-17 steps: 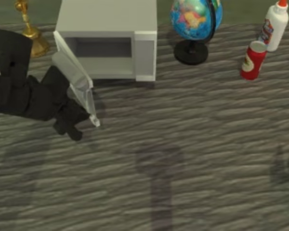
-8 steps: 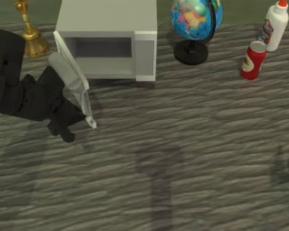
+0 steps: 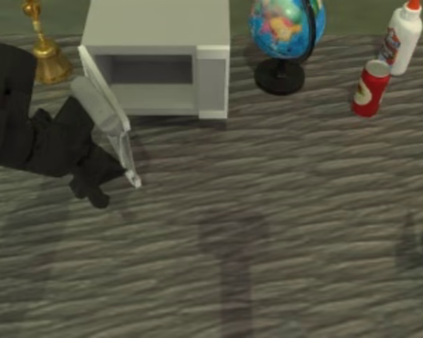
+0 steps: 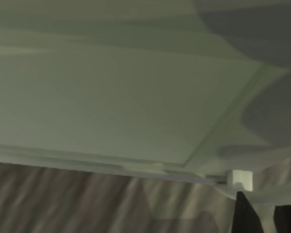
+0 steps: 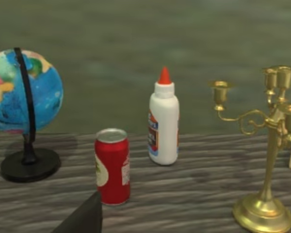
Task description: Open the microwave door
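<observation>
From above, the left pincer (image 3: 99, 184) sits at the free edge of the microwave door (image 3: 107, 121), which stands swung wide from the microwave (image 3: 157, 32) behind it; whether its fingers pinch the door cannot be told. The left wrist view shows the door (image 4: 102, 102) filling the frame. The right wrist view shows a red can (image 5: 112, 166), a glue bottle (image 5: 164, 121) and a globe (image 5: 24, 92); only a dark tip of the right pincer shows, its state unclear.

Soft, even light falls across the table (image 3: 282, 232) from above, with no glare anywhere. Faint, blurred shadows lie on its surface: one long dark band near the middle and another at the right edge in the top view. The microwave (image 3: 158, 28) casts a thin shadow along its front base, and its cavity is dimmer than its top. In the left wrist view the microwave door (image 4: 111, 97) fills the frame, soft and washed with grey-green shading. The right wrist view's background is a dull, unfocused green.
</observation>
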Available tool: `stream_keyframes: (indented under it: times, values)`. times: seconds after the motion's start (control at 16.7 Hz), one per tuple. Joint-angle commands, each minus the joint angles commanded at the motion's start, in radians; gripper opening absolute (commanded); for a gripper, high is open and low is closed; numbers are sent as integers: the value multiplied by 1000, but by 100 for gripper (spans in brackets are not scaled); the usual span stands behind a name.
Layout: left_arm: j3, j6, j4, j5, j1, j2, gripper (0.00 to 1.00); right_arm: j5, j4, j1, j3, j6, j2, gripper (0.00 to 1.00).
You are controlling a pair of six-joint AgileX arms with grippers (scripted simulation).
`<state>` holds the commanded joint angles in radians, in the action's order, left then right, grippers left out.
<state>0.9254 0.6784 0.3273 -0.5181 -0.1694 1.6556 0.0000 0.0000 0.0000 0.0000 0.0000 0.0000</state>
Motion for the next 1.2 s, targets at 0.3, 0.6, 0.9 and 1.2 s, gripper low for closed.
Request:
stream_keyframes:
  times: [0.3,0.6,0.9,1.2]
  values:
    - [0,0,0,0,0,0,0,0,0,0,0,0,0,100]
    - [0,0,0,0,0,0,0,0,0,0,0,0,0,100]
    - [0,0,0,0,0,0,0,0,0,0,0,0,0,100]
    - [5,36,25,-19,12,6,0,0,0,0,0,0,0,100]
